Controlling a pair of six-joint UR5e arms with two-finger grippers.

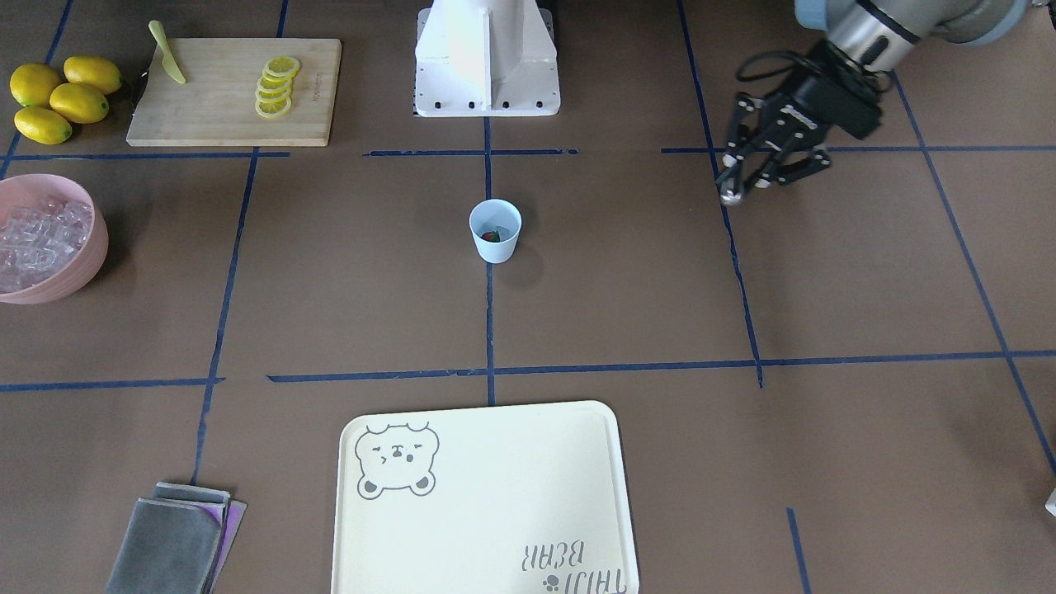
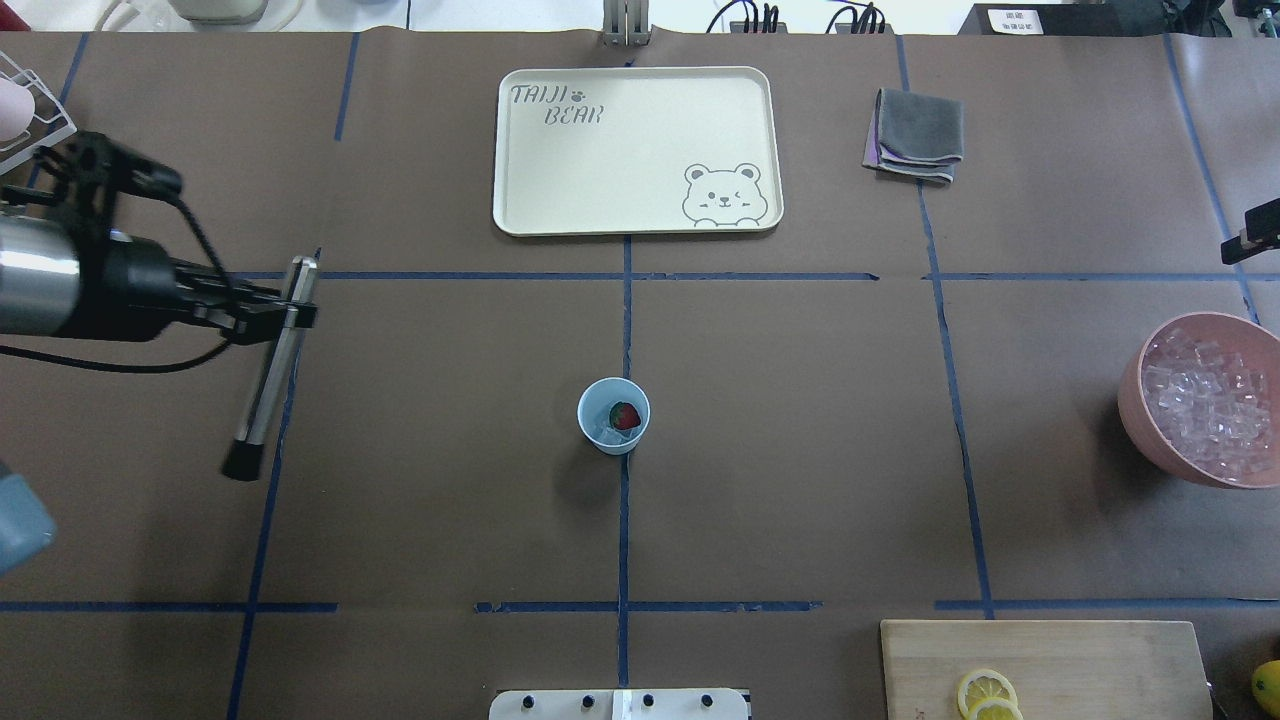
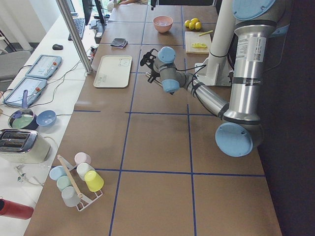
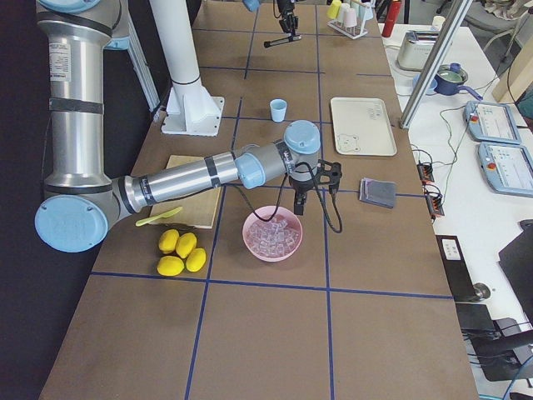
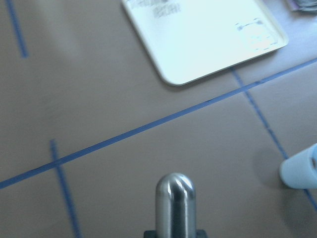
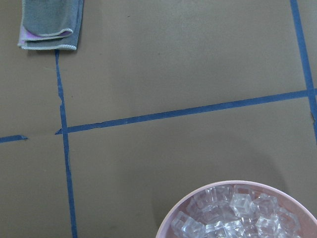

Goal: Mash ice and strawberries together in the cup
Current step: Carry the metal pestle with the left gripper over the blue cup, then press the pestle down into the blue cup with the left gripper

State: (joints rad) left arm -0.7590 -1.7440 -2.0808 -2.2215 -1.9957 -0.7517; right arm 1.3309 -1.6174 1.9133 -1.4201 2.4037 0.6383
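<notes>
– So, where is the small pale blue tapered plastic cup [image 2: 613,415] from the left end effector [image 2: 292,308]?
– Well apart from it. It stands upright off to that end effector's right, toward the middle of the brown table [image 2: 800,450] and nearer the robot's base.
– And the end effector itself?
– It is clamped across a slim steel rod [image 2: 265,390] with a black end.
– The fruit?
– One tiny red strawberry [image 2: 625,416] with a touch of green lies inside the cup. The pale bits beside it could be ice, but they are too small to tell.
– Other ice?
– Clear glassy ice cubes [image 6: 233,218] fill a large pink bowl [image 2: 1130,410] right below the right end effector [image 4: 297,207], far from the cup.
– Is that one apart or together?
– Apart, though it shows only small in a side view, and its wrist camera catches no fingers. The frame edge cuts off the bowl in the overhead and front views. The left wrist view is blurred and shows the rod's rounded end and part of the cup.
</notes>
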